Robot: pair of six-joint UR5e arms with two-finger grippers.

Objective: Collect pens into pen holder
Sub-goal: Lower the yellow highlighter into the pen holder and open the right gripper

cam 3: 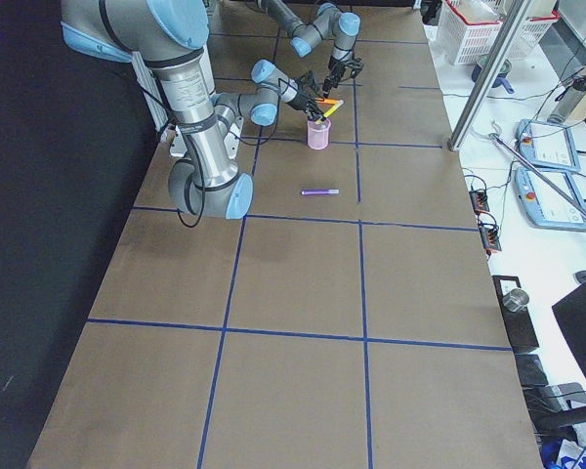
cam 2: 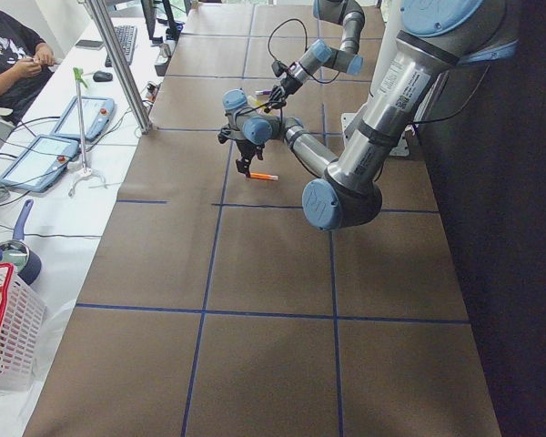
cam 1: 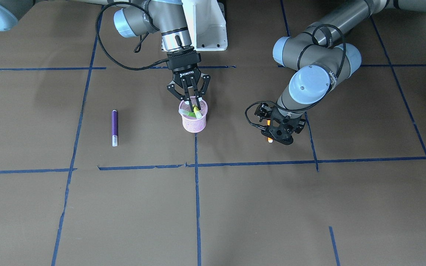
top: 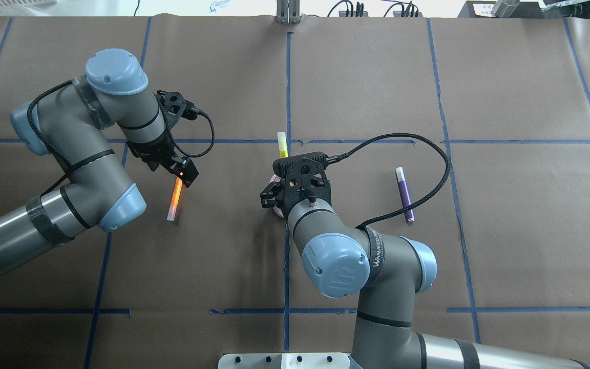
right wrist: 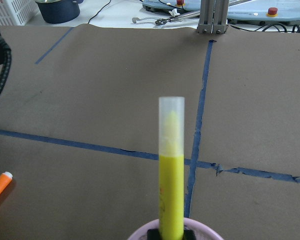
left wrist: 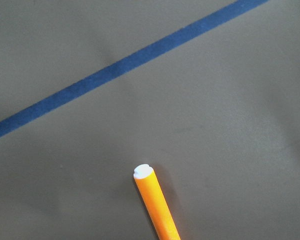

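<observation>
Grips green pen in pen holder, frame ctr, w/ right gripper, jaws narrow; hovers over orange pen w/ left gripper, overhead view ctr-left.

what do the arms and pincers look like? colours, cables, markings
Left arm and right arm: grey tubes, pale blue joint caps, black braided cables to the wrists. Left pincer and right pincer are black; the right one reads ROBOTIQ in white.

Desk: matt brown paper, with blue tape. Pen holder: pink wire mesh. Green pen, orange pen, purple pen: smooth plastic, frosted translucent caps. Arms: satin grey metal, glossy pale-blue plastic joint caps.
</observation>
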